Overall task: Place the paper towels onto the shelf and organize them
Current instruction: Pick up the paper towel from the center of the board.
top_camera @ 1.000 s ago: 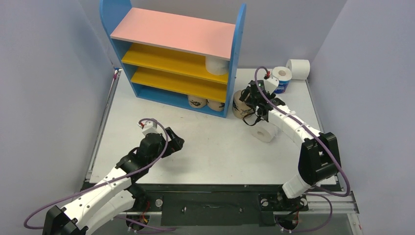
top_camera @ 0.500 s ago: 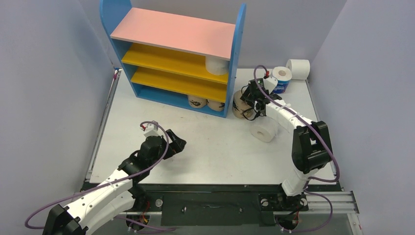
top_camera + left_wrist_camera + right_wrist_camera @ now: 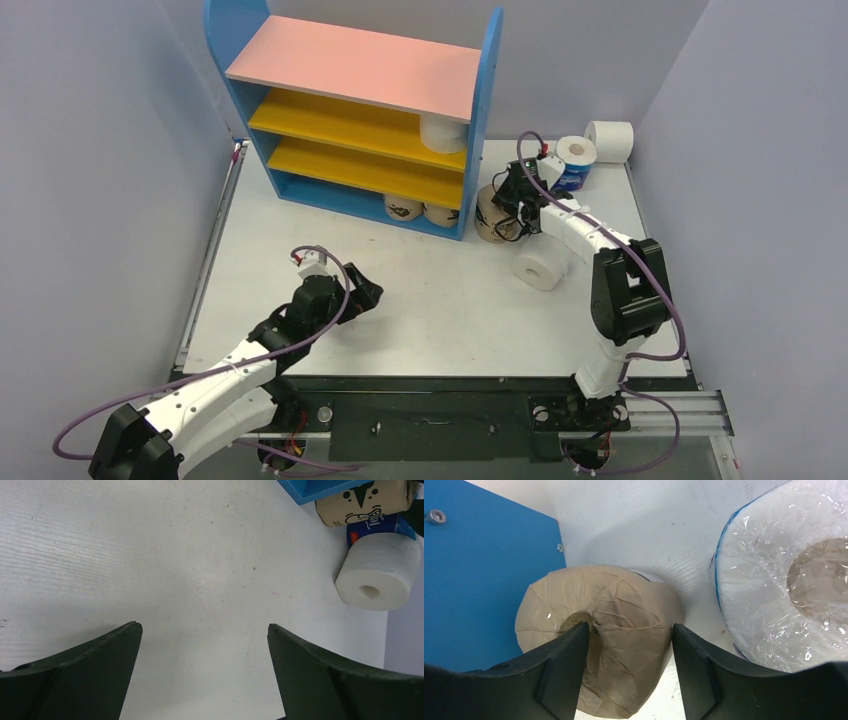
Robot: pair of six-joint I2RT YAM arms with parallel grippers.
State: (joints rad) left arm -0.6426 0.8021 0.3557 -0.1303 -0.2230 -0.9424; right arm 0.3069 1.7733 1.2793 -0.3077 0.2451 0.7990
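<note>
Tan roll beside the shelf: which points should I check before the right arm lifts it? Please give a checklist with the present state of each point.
1. The right jaws straddle the tan roll: ok, one at its core, one outside.
2. The grip is firm: cannot tell.
3. The tan roll stands apart from the shelf panel: cannot tell.
4. There is a gap to the blue-wrapped roll: ok, the table shows between them.
5. The left jaws are open and away from this roll: ok.
6. There is room on the bottom tier, left of its two tan rolls: ok, it seems.
</note>
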